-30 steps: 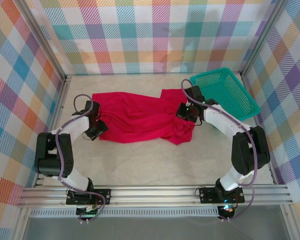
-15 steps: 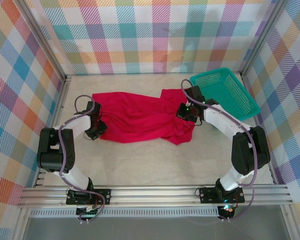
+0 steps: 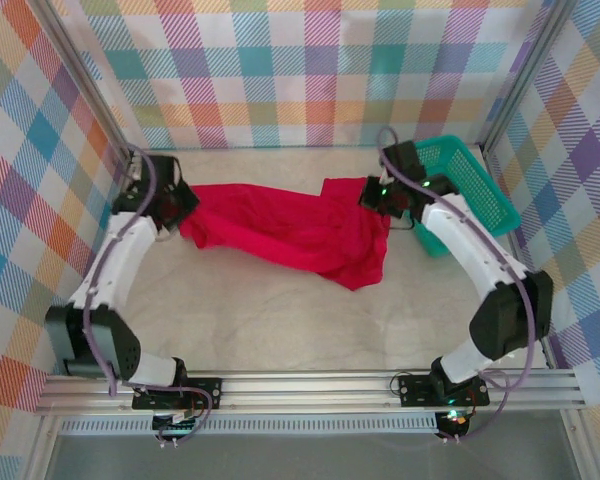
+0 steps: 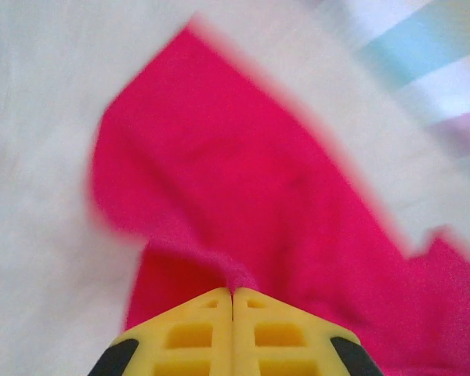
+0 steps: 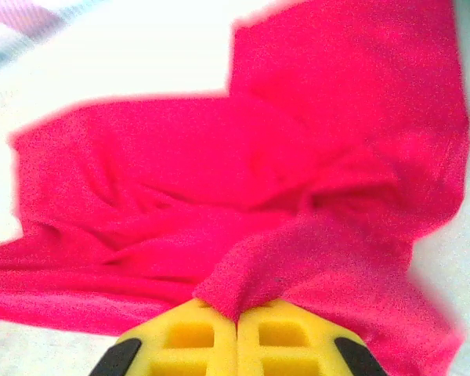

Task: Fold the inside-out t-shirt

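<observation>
The inside-out t-shirt point(image 3: 290, 228) is a bright red cloth stretched in a band across the far half of the table, with a flap hanging toward the front at its right. My left gripper point(image 3: 178, 208) is at the shirt's left end, shut on a pinch of red cloth point(image 4: 235, 276). My right gripper point(image 3: 377, 197) is at the shirt's right end, shut on a fold of the cloth point(image 5: 251, 278). Both wrist views show yellow fingertips point(image 4: 189, 329) point(image 5: 278, 333) pressed together with the t-shirt point(image 4: 243, 196) point(image 5: 219, 172) spreading out beyond them.
A teal mesh basket point(image 3: 470, 185) stands at the back right, right behind my right arm. Plaid walls close in the back and sides. A metal rail point(image 3: 300, 388) runs along the front edge. Bare table lies in front of the shirt.
My left gripper has shut on the shirt's left end and carried it back and to the left. My right gripper has moved slightly back too, and the shirt now stretches between them.
</observation>
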